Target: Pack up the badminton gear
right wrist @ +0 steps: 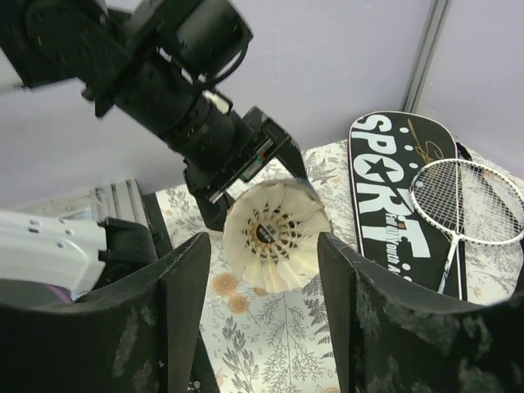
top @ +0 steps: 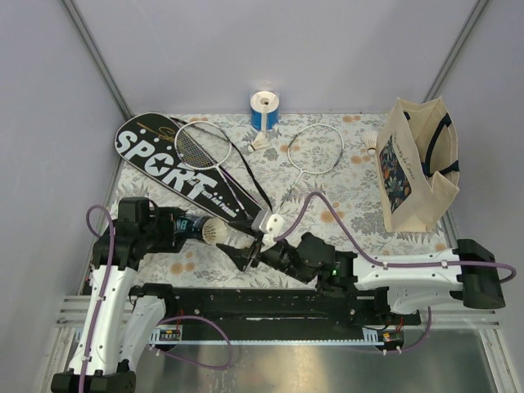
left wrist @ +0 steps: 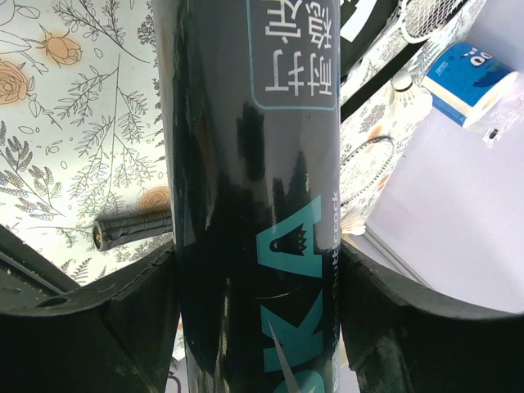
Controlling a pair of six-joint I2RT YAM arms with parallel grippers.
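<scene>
My left gripper point(top: 176, 223) point(left wrist: 255, 286) is shut on the black cylindrical tube point(top: 191, 226) point(left wrist: 254, 196), holding it level above the cloth. A white feather shuttlecock point(top: 218, 233) point(right wrist: 274, 237) sits in the tube's open end, skirt facing my right gripper point(top: 246, 252) point(right wrist: 262, 278). That gripper is open, its fingers either side of the skirt and clear of it. The black "SPORT" racket cover point(top: 176, 168) point(right wrist: 401, 196) lies at the back left with one racket point(top: 196, 146) point(right wrist: 467, 201) on it. A second racket point(top: 315, 150) lies mid-back. Loose shuttlecocks point(top: 261, 144) point(top: 371, 143) rest near it.
A blue-and-white roll point(top: 264, 110) point(left wrist: 467, 78) stands at the back edge. A cream tote bag point(top: 416, 168) stands upright at the right. A black racket handle point(left wrist: 131, 229) lies on the floral cloth under the tube. Grey walls close in left, right and back.
</scene>
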